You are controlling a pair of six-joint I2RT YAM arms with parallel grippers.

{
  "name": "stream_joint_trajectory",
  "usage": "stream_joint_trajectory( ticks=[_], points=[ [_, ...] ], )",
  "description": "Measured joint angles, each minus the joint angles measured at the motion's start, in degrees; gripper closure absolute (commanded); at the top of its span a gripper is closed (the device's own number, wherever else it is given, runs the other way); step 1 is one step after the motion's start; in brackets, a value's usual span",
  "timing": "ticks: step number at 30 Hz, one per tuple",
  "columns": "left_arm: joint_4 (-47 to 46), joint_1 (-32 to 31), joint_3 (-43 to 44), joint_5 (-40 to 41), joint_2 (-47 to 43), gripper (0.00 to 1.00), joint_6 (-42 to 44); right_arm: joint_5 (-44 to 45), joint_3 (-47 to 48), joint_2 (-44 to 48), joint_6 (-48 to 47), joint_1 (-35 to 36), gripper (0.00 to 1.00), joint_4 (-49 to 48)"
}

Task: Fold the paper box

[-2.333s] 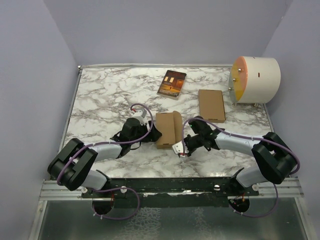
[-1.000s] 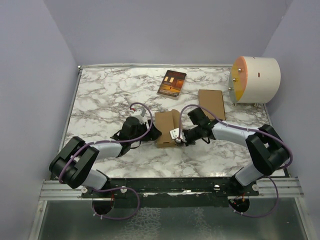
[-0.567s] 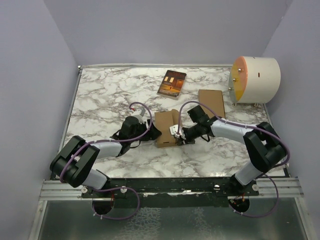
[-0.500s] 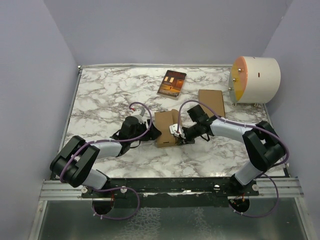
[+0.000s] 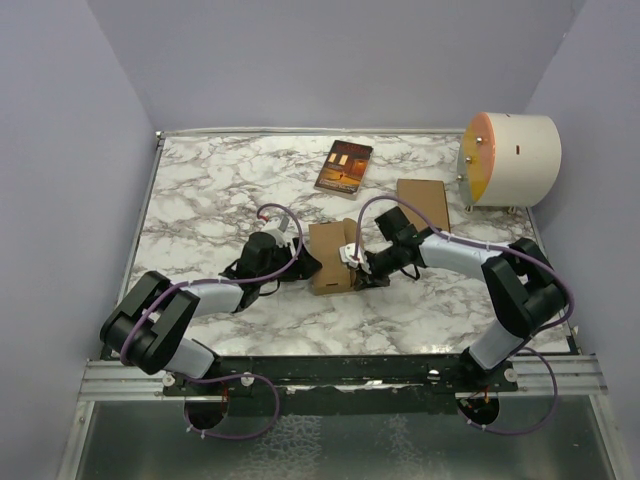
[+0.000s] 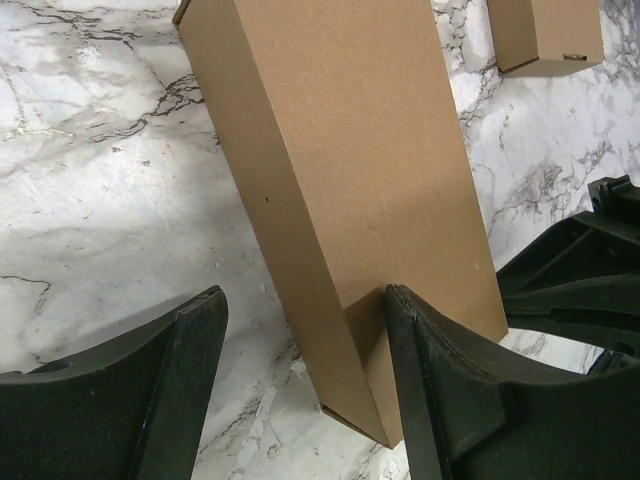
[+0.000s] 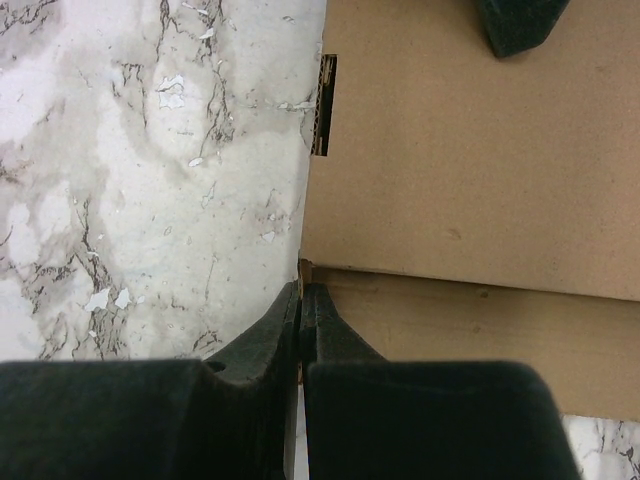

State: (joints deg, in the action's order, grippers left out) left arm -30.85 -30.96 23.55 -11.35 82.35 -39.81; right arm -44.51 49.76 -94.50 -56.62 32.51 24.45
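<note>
Your left gripper [image 6: 300, 305] is gaping around the box [image 6: 340, 170], with the finger at frame right touching cardboard and the other standing apart. Your right gripper [image 7: 301, 300] is sitting closed, tips meeting the box's edge. Overhead, the box is lying at centre frame between both grippers.

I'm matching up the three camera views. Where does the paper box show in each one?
Top external: paper box near the picture's centre, mid-table.
Left wrist: paper box in the centre, slanting down from the top.
Right wrist: paper box at upper right.
Shared landmark: marble tabletop.
</note>
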Motion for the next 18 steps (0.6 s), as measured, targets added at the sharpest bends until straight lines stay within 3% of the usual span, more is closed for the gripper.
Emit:
stream_joint_trajectory(
  ticks=[18],
  points=[
    [-1.29, 0.92, -0.87, -0.85, 0.00, 0.35, -0.98, -0.87, 0.04, -0.50, 4.76, -0.74, 0.99, -0.09]
  ],
)
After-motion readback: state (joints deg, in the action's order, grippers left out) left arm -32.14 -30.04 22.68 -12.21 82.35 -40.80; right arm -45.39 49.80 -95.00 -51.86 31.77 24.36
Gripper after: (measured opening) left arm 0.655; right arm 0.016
